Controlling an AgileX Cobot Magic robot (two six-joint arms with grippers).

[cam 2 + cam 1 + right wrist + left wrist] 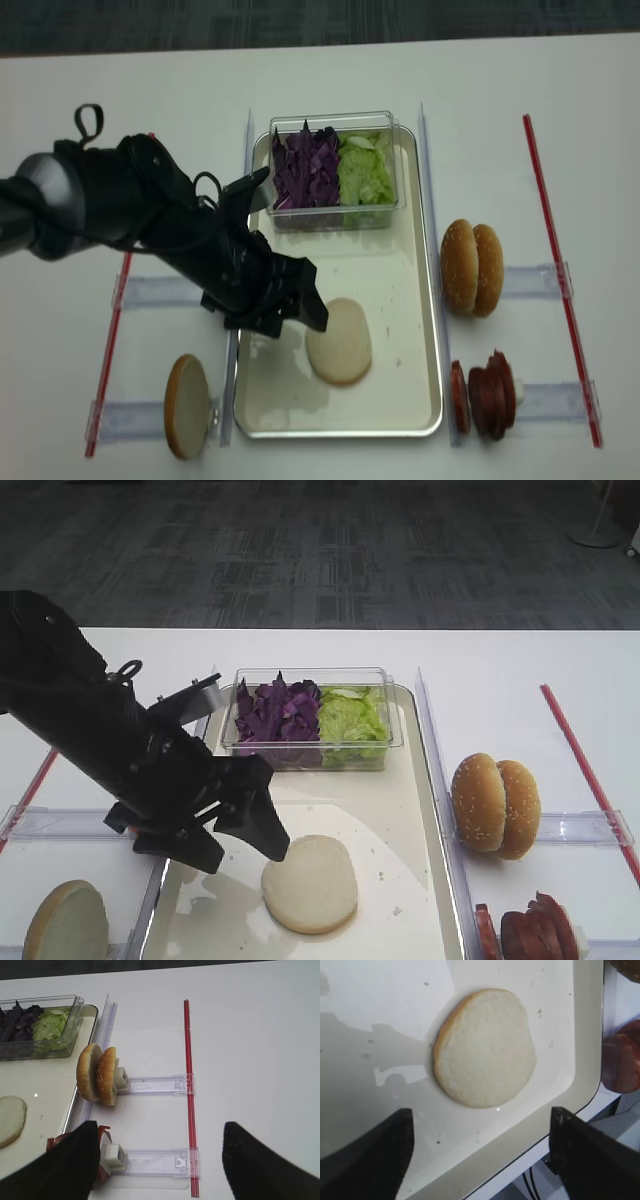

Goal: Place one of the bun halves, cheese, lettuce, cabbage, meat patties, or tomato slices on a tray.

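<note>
Bun half: the flat pale bun half (310,883) lies cut face up on the tray (420,810), in the near part, a little toward the right rim. Nothing holds it.

Left claw: your left gripper (236,832) is released, the jaws wide apart and empty. In the left wrist view the two dark fingers (367,1152) stand on both sides of the picture and the bun half (485,1047) is ahead of them, not between them.

Direction: from the claw the bun half lies just beside, toward the middle of the tray. It is round, so it has no long axis for you to line up with.

Step, as I judge it: the bun half looks already placed, so your next move is probably to lift away, not to grasp.

Right claw: your right gripper (157,1157) is open and empty, outside the tray over the table (250,1035). It is well apart from the bun half, so the left arm is the nearer one.

Edges: the clear box (312,720) with cabbage (275,712) and lettuce (350,718) stands at the far end of the tray.

Open room: bare tray surface lies between the box and the bun half; going up and back to the left looks free.
</note>
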